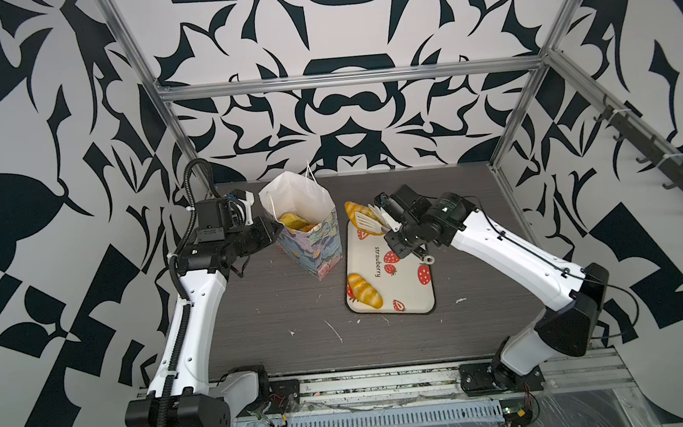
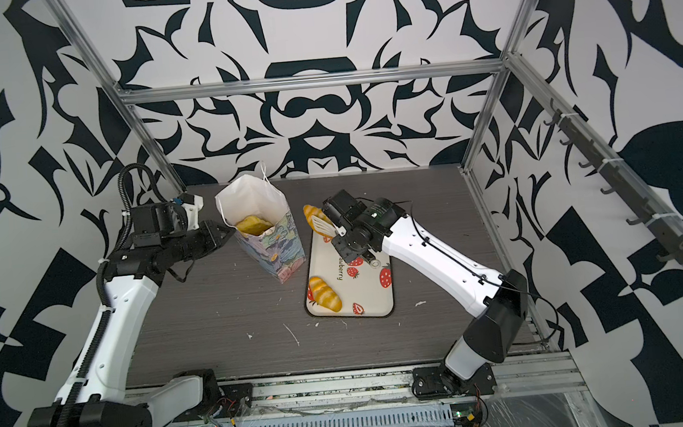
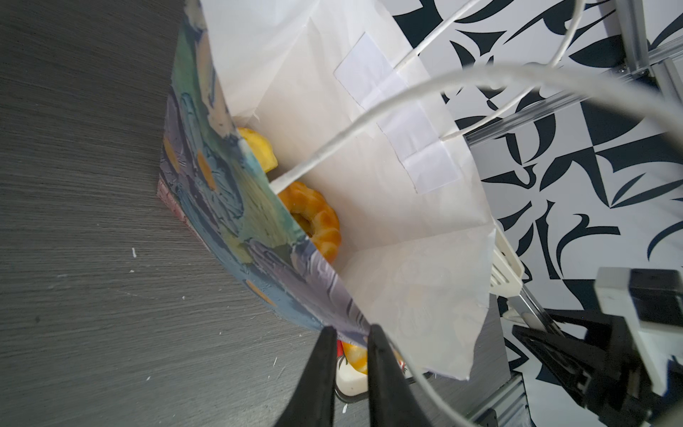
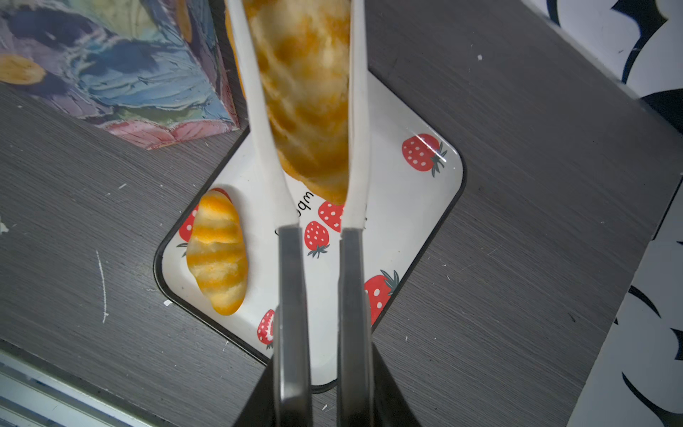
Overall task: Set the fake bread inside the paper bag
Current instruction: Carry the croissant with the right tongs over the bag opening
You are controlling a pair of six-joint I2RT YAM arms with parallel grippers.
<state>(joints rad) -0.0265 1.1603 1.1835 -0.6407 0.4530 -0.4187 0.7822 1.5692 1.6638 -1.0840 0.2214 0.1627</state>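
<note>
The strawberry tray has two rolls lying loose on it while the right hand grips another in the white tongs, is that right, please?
Not quite: only one loose roll lies on the tray, as the right wrist view shows. The right hand does grip the other roll in the white tongs.

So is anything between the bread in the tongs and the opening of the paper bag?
Nothing visible blocks it. The bread clamped in the tongs is right beside the paper bag, whose mouth is open, the left gripper pinching its opposite rim. Only the bag's own wall lies between, so it likely must clear that rim.
</note>
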